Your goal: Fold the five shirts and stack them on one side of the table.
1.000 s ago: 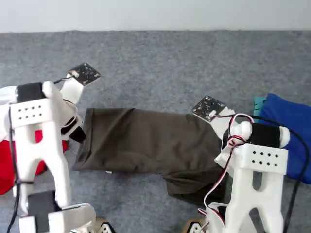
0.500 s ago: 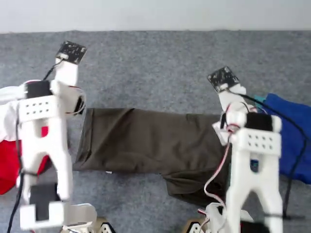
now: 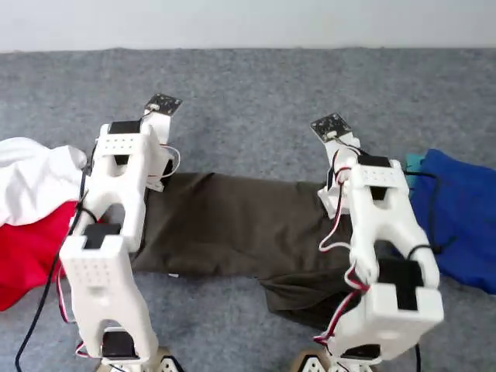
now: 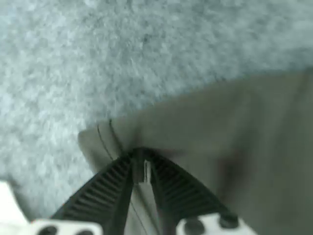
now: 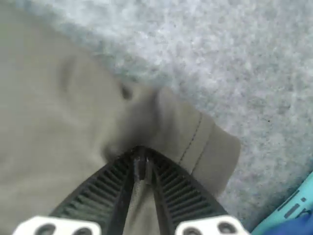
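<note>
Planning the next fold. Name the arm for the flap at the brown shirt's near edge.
Right, probably. The flap lies by the right arm's base, away from the left arm. Both the right gripper and the left gripper are shut on the far edge of the brown shirt, so it must release first.

The spread shirt (image 3: 232, 225) lies between a shirt heap (image 3: 31, 209), left, and another shirt (image 3: 457, 209), right.

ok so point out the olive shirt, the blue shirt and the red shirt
olive shirt (image 3: 232, 225), high view, middle of its flat body
blue shirt (image 3: 457, 209), high view, middle of the heap
red shirt (image 3: 27, 256), high view, middle of its visible part
</note>
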Controlling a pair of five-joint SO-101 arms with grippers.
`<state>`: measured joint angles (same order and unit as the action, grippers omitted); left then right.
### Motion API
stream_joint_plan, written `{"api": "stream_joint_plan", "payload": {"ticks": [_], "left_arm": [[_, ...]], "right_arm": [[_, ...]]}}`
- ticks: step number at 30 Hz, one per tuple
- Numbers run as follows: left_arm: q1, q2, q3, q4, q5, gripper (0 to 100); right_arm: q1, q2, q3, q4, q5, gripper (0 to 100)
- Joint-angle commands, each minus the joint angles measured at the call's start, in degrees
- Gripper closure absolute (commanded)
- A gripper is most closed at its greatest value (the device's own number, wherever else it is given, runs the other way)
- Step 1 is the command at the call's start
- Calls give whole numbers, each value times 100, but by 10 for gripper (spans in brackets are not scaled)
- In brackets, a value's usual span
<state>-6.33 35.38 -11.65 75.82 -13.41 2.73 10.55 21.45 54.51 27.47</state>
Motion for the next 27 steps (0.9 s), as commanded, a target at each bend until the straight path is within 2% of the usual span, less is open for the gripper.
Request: {"api": "stream_joint_plan", "payload": {"ticks": [1, 7, 12, 15, 20, 27], "left_arm": [[-440, 501, -1059, 308, 18, 986], [-774, 1459, -2932, 1301, -18, 986], [-642, 1670, -4637, 2365, 9, 986], [-571, 1556, -5182, 2488, 35, 986], [-448, 870, -4963, 2479, 35, 986], [211, -457, -3169, 2479, -44, 985]], "right_arm": [[382, 215, -440, -57, -35, 989], [673, 374, -519, 22, -18, 989], [497, -48, -774, 646, -18, 989], [303, -523, -879, 980, -26, 989], [66, -1473, -897, 1508, -26, 989], [92, -2492, -888, 2571, -62, 988]]}}
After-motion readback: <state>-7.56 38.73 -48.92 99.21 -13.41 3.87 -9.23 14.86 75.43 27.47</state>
